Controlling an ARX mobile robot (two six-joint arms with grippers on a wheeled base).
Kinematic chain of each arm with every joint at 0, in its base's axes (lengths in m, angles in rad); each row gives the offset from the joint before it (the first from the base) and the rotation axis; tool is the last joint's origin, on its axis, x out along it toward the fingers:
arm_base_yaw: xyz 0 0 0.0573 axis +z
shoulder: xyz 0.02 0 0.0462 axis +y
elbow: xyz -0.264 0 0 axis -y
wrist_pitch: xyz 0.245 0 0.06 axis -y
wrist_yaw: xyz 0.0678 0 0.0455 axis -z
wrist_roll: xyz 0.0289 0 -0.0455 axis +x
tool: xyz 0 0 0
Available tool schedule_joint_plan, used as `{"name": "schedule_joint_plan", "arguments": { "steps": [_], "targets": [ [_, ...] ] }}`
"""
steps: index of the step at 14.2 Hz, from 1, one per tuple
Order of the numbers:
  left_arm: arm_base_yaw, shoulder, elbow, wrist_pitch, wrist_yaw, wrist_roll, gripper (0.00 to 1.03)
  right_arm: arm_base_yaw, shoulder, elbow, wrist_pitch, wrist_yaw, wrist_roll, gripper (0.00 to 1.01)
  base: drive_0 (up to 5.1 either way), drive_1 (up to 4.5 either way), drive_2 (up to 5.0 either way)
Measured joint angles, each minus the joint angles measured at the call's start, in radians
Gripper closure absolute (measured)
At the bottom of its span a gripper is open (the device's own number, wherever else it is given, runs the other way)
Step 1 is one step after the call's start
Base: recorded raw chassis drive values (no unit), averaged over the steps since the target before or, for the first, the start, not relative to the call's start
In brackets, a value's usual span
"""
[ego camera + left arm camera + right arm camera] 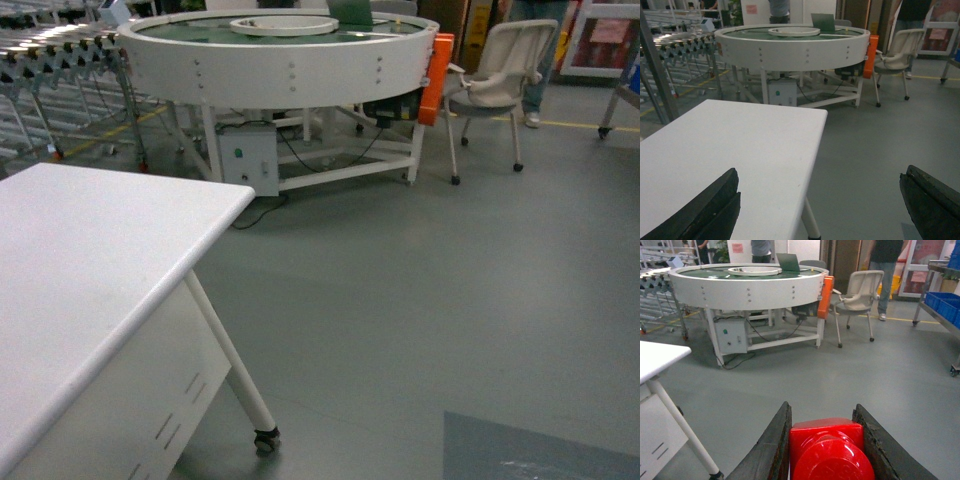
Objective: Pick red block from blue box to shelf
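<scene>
The right gripper [826,450] was clamped on the red block [827,447], low centre, stud facing camera; the left gripper [820,210] gaped wide, empty.

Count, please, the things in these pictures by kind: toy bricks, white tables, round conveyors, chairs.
Red block, held in the right gripper: 1
White table: 1
Round conveyor: 1
Chair: 1
Total: 4
</scene>
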Motion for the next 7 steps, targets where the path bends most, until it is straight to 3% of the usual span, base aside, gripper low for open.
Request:
{"name": "schedule_joint_plan", "arguments": {
  "steps": [7],
  "targets": [
    [0.0, 0.0, 0.0, 0.0, 0.0, 0.0, 0.05, 0.0, 0.0, 0.0, 0.0, 0.0, 0.0, 0.72, -1.5, -1.53, -1.5]
  ]
}}
